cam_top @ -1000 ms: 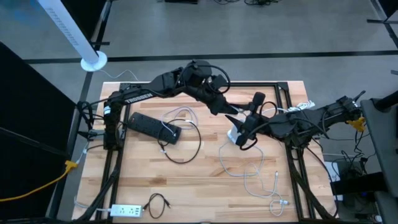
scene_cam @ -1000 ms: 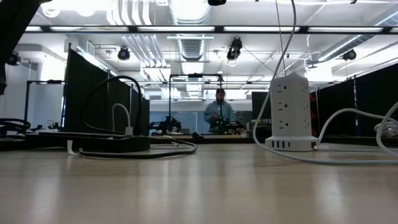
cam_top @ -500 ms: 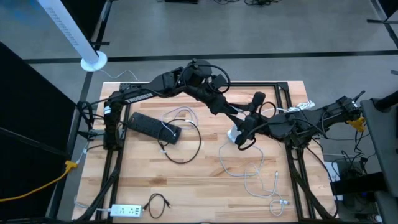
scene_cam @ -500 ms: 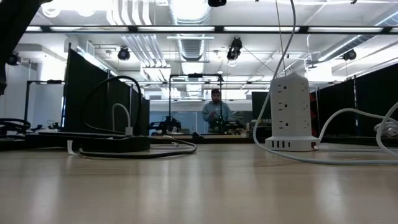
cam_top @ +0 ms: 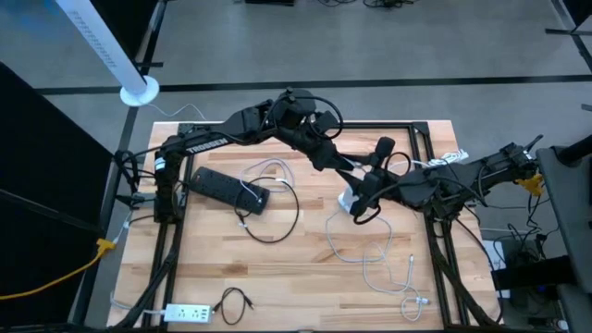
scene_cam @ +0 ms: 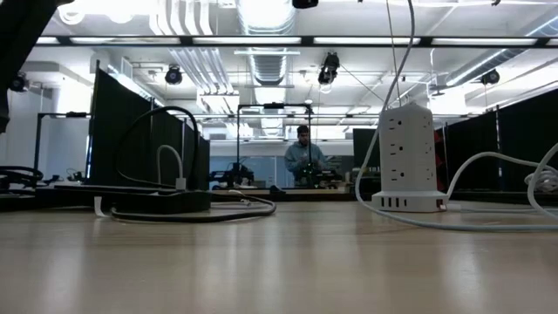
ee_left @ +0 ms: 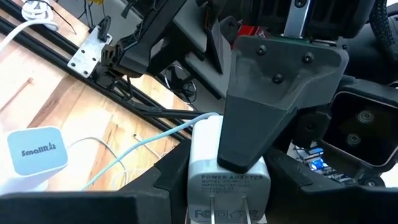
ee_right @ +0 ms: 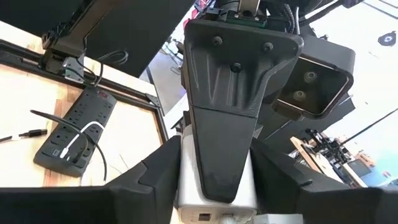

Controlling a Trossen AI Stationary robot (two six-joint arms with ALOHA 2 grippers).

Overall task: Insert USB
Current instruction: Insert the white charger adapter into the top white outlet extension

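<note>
A white power adapter (ee_left: 227,177) hangs in the air over the table's middle, with both grippers shut on it. Its prongs (ee_left: 214,208) face my left wrist camera. My left gripper (cam_top: 349,176) reaches it from the far left and my right gripper (cam_top: 363,191) from the right. A white tower power strip (cam_top: 348,202) stands on the table just below them; it also shows in the low view (scene_cam: 407,157). A white USB cable (cam_top: 375,264) lies slack on the table nearer the front, its plug ends (cam_top: 413,264) free. My left gripper (ee_left: 227,196) pinches the adapter between its two fingers by two opposite sides (ee_left: 196,180), at the pronged end. It comes nearly level from the table's left, and the adapter is lifted clear of the table. My right gripper (ee_right: 214,186) pinches the adapter between its two fingers by the other pair of sides (ee_right: 186,180). One of its fingers (ee_left: 267,106) lies flat along the adapter's broad face; the other is hidden behind the adapter. It comes nearly level from the table's right.
A black power strip (cam_top: 228,188) with a white and a black cable plugged in lies at the left. A small white strip (cam_top: 190,314) and a short black cable (cam_top: 233,303) lie at the near left. A black frame (cam_top: 430,148) borders the table. A person stands far behind.
</note>
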